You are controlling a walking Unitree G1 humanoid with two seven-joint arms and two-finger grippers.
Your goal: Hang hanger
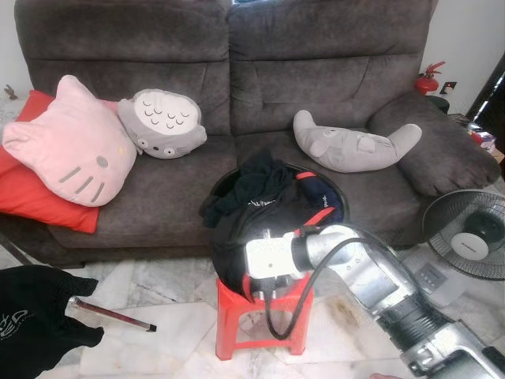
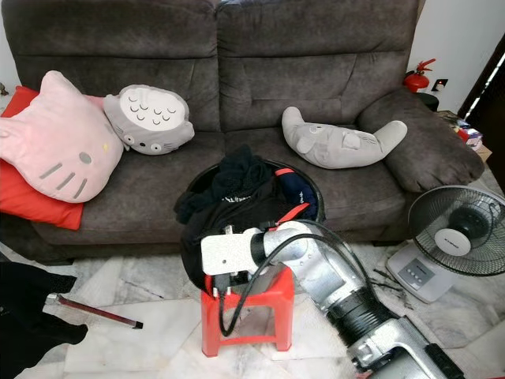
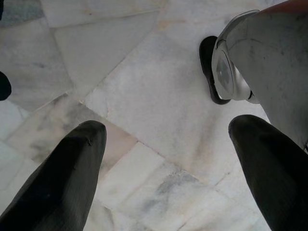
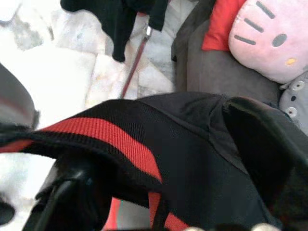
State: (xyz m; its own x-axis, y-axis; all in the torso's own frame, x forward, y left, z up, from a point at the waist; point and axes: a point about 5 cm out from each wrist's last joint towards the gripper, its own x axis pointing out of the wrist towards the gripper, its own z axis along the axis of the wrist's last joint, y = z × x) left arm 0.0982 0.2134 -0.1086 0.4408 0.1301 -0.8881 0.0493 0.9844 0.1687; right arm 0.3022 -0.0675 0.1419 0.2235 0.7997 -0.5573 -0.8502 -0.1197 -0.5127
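Note:
On the marble floor at the left lies a dark red hanger bar (image 1: pixel 114 316) with a black garment (image 1: pixel 35 320) draped on its end; the right wrist view catches the same bar (image 4: pixel 136 62). A black basket (image 1: pixel 335 193) heaped with dark clothes (image 1: pixel 260 193) stands on a red stool (image 1: pixel 237 312). My right arm reaches into that heap from the right, wrist housing (image 1: pixel 268 257) against it. My right gripper (image 4: pixel 149 139) is open, its fingers straddling a black garment with a red stripe (image 4: pixel 101 134). My left gripper (image 3: pixel 163 139) hangs open over bare floor.
A dark brown sofa (image 1: pixel 316 71) runs behind the basket, carrying a pink cat cushion (image 1: pixel 71 146), a grey round plush (image 1: pixel 162 122), a grey curved plush (image 1: pixel 355 142) and a red cushion (image 1: pixel 39 197). A floor fan (image 1: pixel 473 233) stands at the right.

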